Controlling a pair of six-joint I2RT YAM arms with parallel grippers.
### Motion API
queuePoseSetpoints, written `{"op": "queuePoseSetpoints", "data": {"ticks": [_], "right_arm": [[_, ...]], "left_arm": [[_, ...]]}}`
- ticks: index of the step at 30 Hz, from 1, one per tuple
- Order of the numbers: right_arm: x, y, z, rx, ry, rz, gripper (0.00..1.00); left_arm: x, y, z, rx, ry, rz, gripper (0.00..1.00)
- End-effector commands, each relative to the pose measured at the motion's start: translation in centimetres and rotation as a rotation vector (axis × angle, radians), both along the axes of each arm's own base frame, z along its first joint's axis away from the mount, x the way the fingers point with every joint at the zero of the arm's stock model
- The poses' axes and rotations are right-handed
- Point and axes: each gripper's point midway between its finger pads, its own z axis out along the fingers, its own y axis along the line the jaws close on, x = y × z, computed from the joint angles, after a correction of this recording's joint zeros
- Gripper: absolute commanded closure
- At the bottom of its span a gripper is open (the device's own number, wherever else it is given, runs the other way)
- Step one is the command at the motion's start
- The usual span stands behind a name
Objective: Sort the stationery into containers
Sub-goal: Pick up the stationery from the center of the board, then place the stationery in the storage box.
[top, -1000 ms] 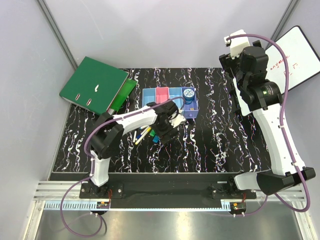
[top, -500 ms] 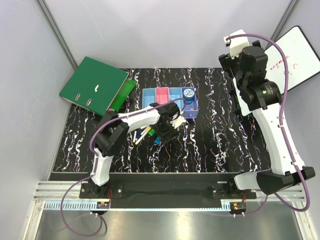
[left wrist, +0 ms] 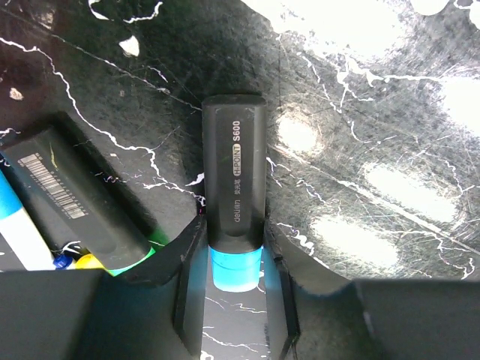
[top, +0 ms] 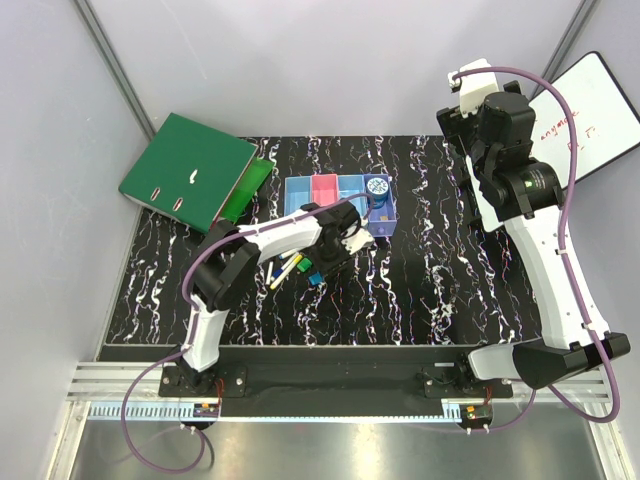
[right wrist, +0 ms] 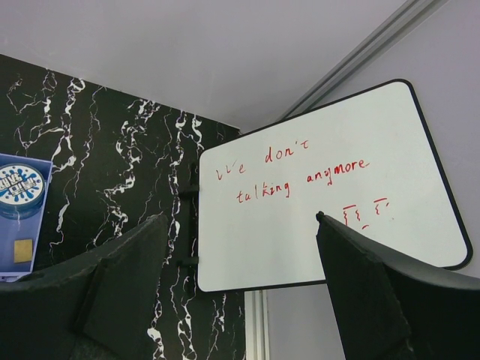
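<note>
Left pincer [left wrist: 235, 251] nearer, astride highlighter [left wrist: 234, 165].

Right gripper [right wrist: 241, 223]: two dark fingers [right wrist: 124, 289] in the foreground, set wide apart, nothing between them.
Whiteboard [right wrist: 322, 202]: black-edged, propped behind the black marbled table [right wrist: 112, 150], red handwriting reading "we don't talking anymore".
Round blue tin [right wrist: 19, 187]: patterned top, inside a translucent bin [right wrist: 34, 255] at the left edge.

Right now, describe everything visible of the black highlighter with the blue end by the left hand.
The black plastic highlighter is flat-sided, printed H-POINT S600 in white, with a light blue end. It lies flat on the black marbled table, blue end between the fingers of the left hand; contact is unclear.
</note>
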Motion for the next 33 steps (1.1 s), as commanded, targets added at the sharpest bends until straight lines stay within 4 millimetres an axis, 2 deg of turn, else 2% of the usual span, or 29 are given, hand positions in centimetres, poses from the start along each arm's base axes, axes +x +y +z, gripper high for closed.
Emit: {"op": "queuePoseSetpoints", "data": {"ticks": [1, 4, 7, 8, 10, 11, 13, 14, 18, 20, 21, 22, 24, 25, 27, 28, 29, 31, 32, 33], "right_arm": [[-0.3, 0.4, 1.8, 0.032, -0.045, 0.013, 0.12], [-0.4, 0.3, 1.7, 0.029, -0.043, 0.012, 0.12], [-0.5, 0.2, 1.8, 0.029, -0.046, 0.01, 0.12], [-0.6, 0.2, 1.8, 0.028, -0.045, 0.01, 0.12], [-0.5, 0.2, 1.6, 0.027, -0.042, 0.009, 0.12], [-0.6, 0.2, 1.7, 0.028, -0.045, 0.009, 0.12], [-0.6, 0.2, 1.7, 0.029, -0.043, 0.01, 0.12], [-0.7, 0.2, 1.8, 0.031, -0.048, 0.01, 0.12], [-0.8, 0.1, 1.9, 0.031, -0.051, 0.009, 0.12], [-0.9, 0.1, 2.0, 0.035, -0.051, 0.01, 0.12], [-0.9, 0.1, 2.1, 0.036, -0.054, 0.011, 0.13], [-1.0, 0.1, 2.0, 0.035, -0.051, 0.011, 0.13], [-1.0, 0.2, 2.0, 0.036, -0.051, 0.017, 0.12], [-1.1, 0.2, 1.9, 0.031, -0.044, 0.018, 0.12], [-1.2, 0.2, 1.8, 0.029, -0.039, 0.021, 0.13], [-1.1, 0.3, 1.6, 0.025, -0.035, 0.024, 0.13], [-1.2, 0.2, 1.6, 0.025, -0.036, 0.026, 0.13], [-1.2, 0.2, 1.4, 0.021, -0.028, 0.028, 0.13], [-1.1, 0.3, 1.3, 0.019, -0.026, 0.028, 0.13], [-1.1, 0.3, 1.3, 0.02, -0.026, 0.031, 0.13]], "left_arm": [[-0.2, -0.7, -0.7, -0.021, 0.027, -0.007, 1.0], [-0.9, -0.7, 0.2, -0.041, 0.042, -0.015, 1.0], [-1.3, -0.7, 2.3, -0.075, 0.028, -0.016, 1.0], [-1.2, -0.8, 3.7, -0.098, 0.008, -0.015, 1.0], [-1.3, -0.7, 5.2, -0.114, -0.01, -0.014, 1.0], [-1.0, -0.8, 7.0, -0.147, -0.042, -0.013, 1.0], [-0.8, -0.7, 8.8, -0.173, -0.066, -0.002, 1.0], [-0.5, -0.8, 10.7, -0.208, -0.097, 0.002, 1.0], [0.4, -1.0, 15.1, -0.313, -0.141, 0.051, 1.0], [1.8, -0.7, 17.1, -0.367, -0.158, 0.121, 1.0], [2.1, -0.7, 17.6, -0.395, -0.144, 0.134, 1.0], [3.3, 0.0, 17.9, -0.409, -0.146, 0.177, 1.0], [5.0, 0.3, 18.4, -0.446, -0.137, 0.229, 1.0], [6.7, 1.4, 18.6, -0.46, -0.152, 0.279, 1.0], [9.2, 2.1, 18.7, -0.477, -0.167, 0.345, 1.0], [11.2, 3.0, 19.4, -0.495, -0.199, 0.388, 1.0], [12.3, 3.5, 18.4, -0.481, -0.194, 0.424, 1.0], [14.8, 4.6, 18.7, -0.474, -0.242, 0.481, 1.0], [15.7, 4.9, 17.3, -0.447, -0.233, 0.513, 1.0], [16.3, 5.3, 16.8, -0.431, -0.238, 0.526, 1.0]]}}
